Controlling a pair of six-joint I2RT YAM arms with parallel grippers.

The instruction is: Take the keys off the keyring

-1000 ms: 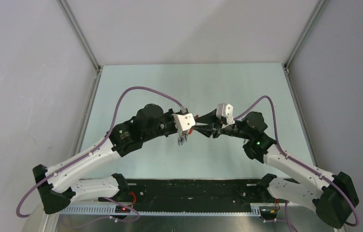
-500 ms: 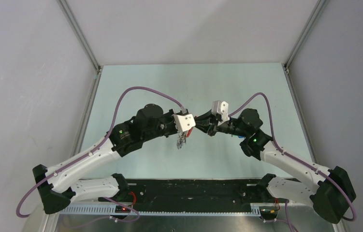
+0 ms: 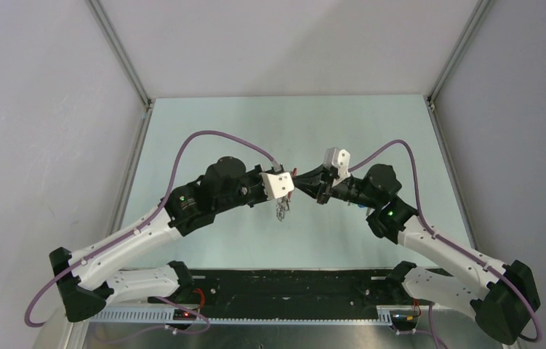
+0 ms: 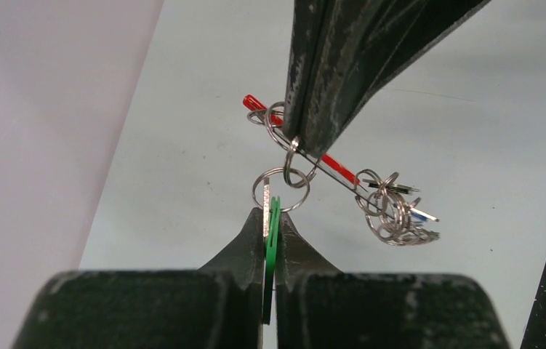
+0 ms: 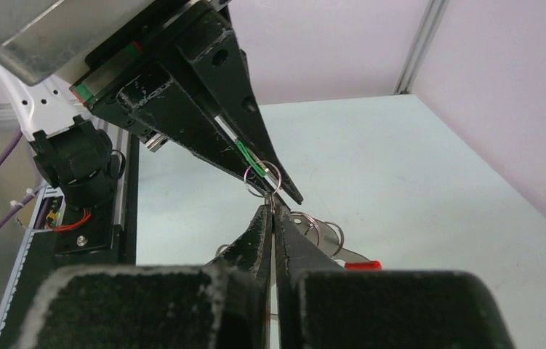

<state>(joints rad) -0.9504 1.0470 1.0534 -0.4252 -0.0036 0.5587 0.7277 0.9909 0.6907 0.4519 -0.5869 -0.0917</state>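
Keyring (image 4: 335,166) seems pinched behind right end effector (image 4: 302,142).

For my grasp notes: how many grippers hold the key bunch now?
2. The left gripper is shut on the green key; the right gripper is shut on a silver ring. Both grips show plainly.

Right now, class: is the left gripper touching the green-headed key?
Touching. The left wrist view shows the left gripper shut on the green-headed key, with the green head pinched edge-on between its jaws and no gap on either side.
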